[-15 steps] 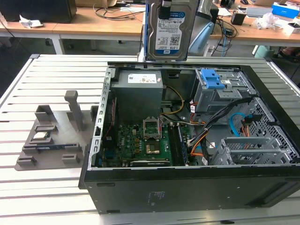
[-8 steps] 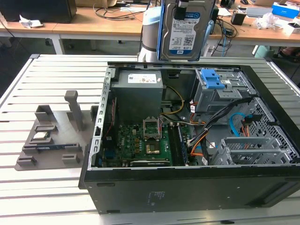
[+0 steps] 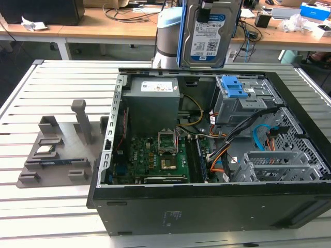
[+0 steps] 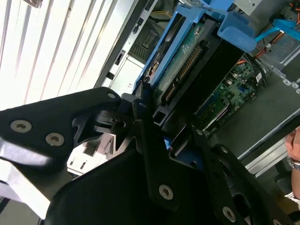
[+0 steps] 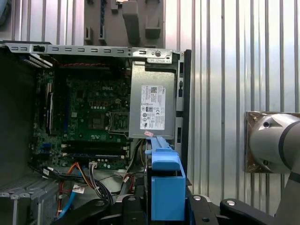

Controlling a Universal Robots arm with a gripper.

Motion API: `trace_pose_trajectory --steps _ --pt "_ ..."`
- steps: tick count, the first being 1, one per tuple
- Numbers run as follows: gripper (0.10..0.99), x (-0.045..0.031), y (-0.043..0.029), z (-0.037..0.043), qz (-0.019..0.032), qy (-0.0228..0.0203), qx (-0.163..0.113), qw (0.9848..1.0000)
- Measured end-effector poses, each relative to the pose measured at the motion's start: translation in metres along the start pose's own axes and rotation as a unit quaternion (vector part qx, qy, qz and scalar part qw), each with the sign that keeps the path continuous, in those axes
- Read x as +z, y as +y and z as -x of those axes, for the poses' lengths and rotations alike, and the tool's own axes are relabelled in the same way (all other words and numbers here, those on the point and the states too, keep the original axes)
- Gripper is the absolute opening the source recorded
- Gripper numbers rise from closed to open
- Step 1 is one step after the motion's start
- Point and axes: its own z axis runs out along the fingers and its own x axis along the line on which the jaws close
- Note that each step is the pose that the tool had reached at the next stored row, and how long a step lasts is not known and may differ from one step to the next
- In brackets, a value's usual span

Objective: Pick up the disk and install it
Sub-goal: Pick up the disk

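Note:
The disk (image 3: 208, 35) hangs upright above the back edge of the open computer case (image 3: 207, 202), its white-and-blue label facing the exterior view and its blue bracket along the sides. My gripper (image 3: 207, 6) is shut on its top end. In the second wrist view the black fingers (image 4: 140, 110) clamp the blue-framed disk (image 4: 183, 55), whose green circuit-board side shows. In the first wrist view the bracket's edge (image 5: 164, 187) points down over the case, near the grey power supply (image 5: 152, 108). A grey drive cage with a blue latch (image 3: 231, 87) sits just below the disk.
A grey parts fixture (image 3: 51, 157) lies on the slatted table at the exterior view's left, holding a small square chip (image 3: 45, 150). The arm's base (image 3: 168, 36) stands behind the case. Cables (image 3: 243, 132) cross the case interior. A person's hand (image 4: 295, 145) is beside the case.

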Motion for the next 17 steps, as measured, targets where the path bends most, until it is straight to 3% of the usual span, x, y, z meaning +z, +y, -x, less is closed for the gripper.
trace_pose_trajectory --steps 17 --pt "0.365 0.0005 0.0004 -0.0231 0.0 0.0 0.0 1.0"
